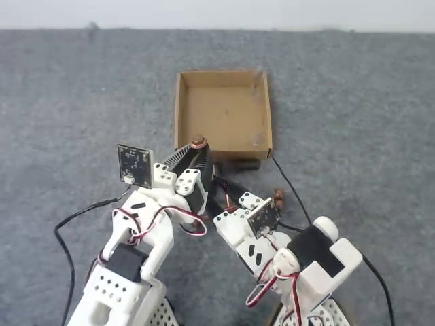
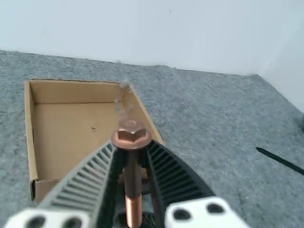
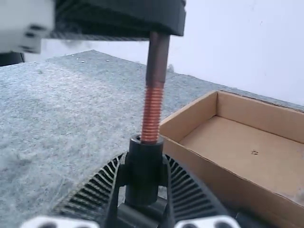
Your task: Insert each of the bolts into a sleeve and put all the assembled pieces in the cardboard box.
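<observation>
The left gripper (image 2: 129,156) is clamped on a copper bolt (image 2: 131,138) held upright. Its threaded tip enters the black sleeve (image 3: 142,175) pinched in the right gripper (image 3: 142,159), seemingly only shallowly, just beside the cardboard box (image 1: 178,112).

**Setting: a grey-covered desk against white walls**

The desk (image 1: 353,102) is covered with a grey, felt-like cloth of mottled, slightly fuzzy texture. In the high view the cloth spans the picture from side to side. Along the desk's far edge rises a plain white wall (image 1: 217,13), smooth and unmarked, which meets the cloth in a straight line. In the left wrist view a second white wall (image 2: 289,57) joins the first at a corner, beside the far end of the desk. The light is soft and even. Shadows on the cloth are faint and short, and neither wall shows glare.
</observation>
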